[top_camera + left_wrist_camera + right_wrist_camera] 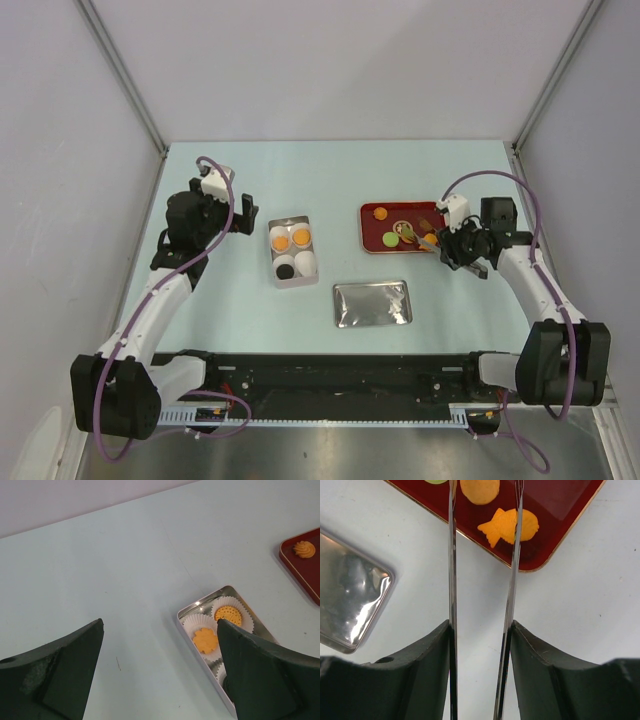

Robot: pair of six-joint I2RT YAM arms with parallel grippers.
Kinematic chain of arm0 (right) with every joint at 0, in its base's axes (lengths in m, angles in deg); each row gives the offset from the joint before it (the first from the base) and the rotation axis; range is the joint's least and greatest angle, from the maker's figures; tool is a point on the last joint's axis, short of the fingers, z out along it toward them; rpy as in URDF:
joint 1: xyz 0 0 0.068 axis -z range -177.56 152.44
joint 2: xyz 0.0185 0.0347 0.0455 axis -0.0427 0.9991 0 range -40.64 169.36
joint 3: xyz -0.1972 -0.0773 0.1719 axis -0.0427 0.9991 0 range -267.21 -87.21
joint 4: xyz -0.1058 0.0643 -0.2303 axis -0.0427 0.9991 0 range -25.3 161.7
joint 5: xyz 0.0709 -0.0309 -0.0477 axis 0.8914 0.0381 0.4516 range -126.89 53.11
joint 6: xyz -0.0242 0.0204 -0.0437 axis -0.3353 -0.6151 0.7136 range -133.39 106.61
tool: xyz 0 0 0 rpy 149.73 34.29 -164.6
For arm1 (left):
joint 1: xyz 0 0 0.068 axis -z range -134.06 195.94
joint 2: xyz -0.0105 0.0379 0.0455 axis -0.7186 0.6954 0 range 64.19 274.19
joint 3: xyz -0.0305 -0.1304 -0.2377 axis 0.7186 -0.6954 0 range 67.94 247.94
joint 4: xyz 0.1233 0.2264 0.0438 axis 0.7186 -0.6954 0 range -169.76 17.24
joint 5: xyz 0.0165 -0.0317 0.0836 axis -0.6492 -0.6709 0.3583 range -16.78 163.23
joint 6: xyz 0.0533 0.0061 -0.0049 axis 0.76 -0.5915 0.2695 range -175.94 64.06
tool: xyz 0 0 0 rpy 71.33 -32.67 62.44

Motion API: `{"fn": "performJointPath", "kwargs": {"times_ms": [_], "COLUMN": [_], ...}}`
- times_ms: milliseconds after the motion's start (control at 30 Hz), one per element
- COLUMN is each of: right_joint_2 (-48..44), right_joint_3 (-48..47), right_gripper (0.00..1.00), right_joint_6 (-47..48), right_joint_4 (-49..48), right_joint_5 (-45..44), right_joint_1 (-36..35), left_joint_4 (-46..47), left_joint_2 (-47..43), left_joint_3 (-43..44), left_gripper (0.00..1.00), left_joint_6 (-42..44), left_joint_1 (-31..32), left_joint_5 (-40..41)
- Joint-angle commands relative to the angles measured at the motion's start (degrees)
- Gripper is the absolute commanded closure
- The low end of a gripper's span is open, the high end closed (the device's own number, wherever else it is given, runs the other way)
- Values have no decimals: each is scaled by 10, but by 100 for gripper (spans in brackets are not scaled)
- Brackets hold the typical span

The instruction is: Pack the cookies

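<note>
- Your right jaws pinch a pair of tweezers (451,580) by the shanks. The two blades stand apart with a clear gap. Their tips run off the top of the wrist view, so you cannot tell whether they touch anything.
- The piece this move turns on is the fish-shaped cookie (506,526). It lies flat inside the red tray (560,515), in the corner nearest the right arm.
- The fish's long axis runs across the blades, not along them. The tail points toward the left blade and the head reaches past the right one.
- The right blade crosses the fish's body, while the left blade passes just off the tail. Judging from that, you straddle only the tail half, so a shift toward the head side looks needed.
- A round orange cookie (480,489) sits deeper in the tray, between the two blades.
- The right arm is plainly the nearer one, at the tray's right edge. Your left jaws are spread wide and hold nothing. They hover over the bare counter (330,180), well to the left of the tray.
- The tin (293,286) stands left of the tray with packed cookies (281,241) in its paper cups (306,262); one cup looks unfilled.
- The lid (372,303) lies just on the near side of the tray.
</note>
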Motion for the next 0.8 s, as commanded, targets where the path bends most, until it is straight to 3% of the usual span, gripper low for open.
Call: {"fn": "performJointPath", "kwargs": {"times_ms": [0, 767], "right_joint_2": [-13, 37], "right_joint_3": [4, 9], "right_gripper": [48, 47], "right_joint_6": [15, 17], "right_joint_4": [-8, -48], "right_joint_5": [20, 19], "right_joint_1": [8, 10], "left_joint_4": [11, 12], "left_joint_2": [-3, 0], "left_joint_3": [9, 9], "left_gripper": [0, 0], "left_joint_6": [5, 5], "left_joint_1": [2, 3], "left_joint_5": [-12, -11]}}
